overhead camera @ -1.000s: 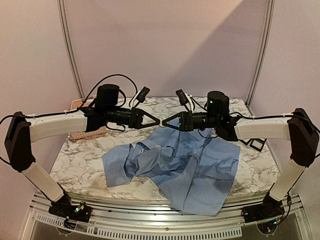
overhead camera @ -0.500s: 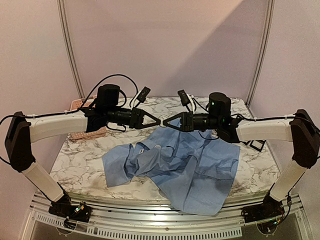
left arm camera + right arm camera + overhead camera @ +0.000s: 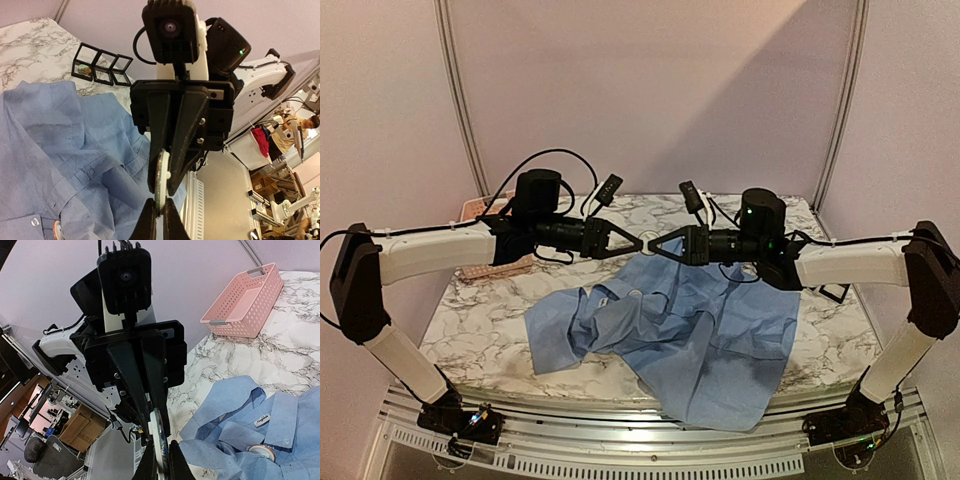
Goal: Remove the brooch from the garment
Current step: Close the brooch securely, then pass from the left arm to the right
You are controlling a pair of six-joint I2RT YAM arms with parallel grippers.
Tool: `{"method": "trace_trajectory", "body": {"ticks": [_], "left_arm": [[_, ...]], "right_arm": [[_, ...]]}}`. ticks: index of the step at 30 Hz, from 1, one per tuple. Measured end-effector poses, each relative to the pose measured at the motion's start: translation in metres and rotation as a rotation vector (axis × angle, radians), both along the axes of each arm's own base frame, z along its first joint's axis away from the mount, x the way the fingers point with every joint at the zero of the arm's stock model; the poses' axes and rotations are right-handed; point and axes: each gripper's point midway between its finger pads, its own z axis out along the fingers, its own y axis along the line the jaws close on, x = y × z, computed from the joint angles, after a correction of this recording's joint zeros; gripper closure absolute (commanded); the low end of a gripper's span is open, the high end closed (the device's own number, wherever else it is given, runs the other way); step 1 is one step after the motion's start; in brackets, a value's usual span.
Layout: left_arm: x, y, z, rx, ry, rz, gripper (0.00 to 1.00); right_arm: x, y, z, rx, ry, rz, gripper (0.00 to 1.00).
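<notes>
The brooch (image 3: 161, 181) is a thin round disc with a white back, held edge-on in mid-air above the garment. My left gripper (image 3: 160, 201) is shut on its lower rim. My right gripper (image 3: 162, 442) is shut on the same brooch (image 3: 159, 436) from the opposite side. In the top view the two grippers meet tip to tip, left gripper (image 3: 641, 243) and right gripper (image 3: 652, 245). The garment (image 3: 700, 330), a light blue shirt, lies crumpled on the marble table (image 3: 470, 330) below them. A small round white disc (image 3: 262, 450) sits by its collar.
A pink basket (image 3: 245, 300) stands at the table's back left, partly behind my left arm. Black square display frames (image 3: 102, 65) lie at the right edge of the table. The shirt's lower hem hangs over the near table edge (image 3: 720, 415).
Both grippers, still joined on the brooch, have hardly moved. The shirt has not moved.
</notes>
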Motion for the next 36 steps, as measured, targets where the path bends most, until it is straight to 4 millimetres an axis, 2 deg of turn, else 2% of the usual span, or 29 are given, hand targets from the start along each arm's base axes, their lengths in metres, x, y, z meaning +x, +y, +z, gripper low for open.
{"method": "trace_trajectory", "body": {"ticks": [6,13,18,23,36], "left_arm": [[0.000,0.000,0.000,0.002,-0.001,0.001,1.00],[-0.002,-0.001,-0.002,0.017,-0.005,-0.007,1.00],[0.007,0.008,-0.012,0.053,0.011,0.029,1.00],[0.008,0.010,-0.017,0.071,0.020,0.039,1.00],[0.001,0.008,-0.012,0.048,0.024,-0.005,1.00]], "right_arm": [[-0.001,-0.001,0.001,0.006,-0.004,0.001,0.96],[-0.005,-0.001,0.001,0.007,-0.009,0.033,0.86],[0.011,-0.016,-0.001,0.002,-0.008,0.001,0.78],[0.011,-0.018,0.003,-0.002,-0.023,0.008,0.67],[0.011,-0.011,0.012,-0.014,-0.036,0.054,0.64]]}}
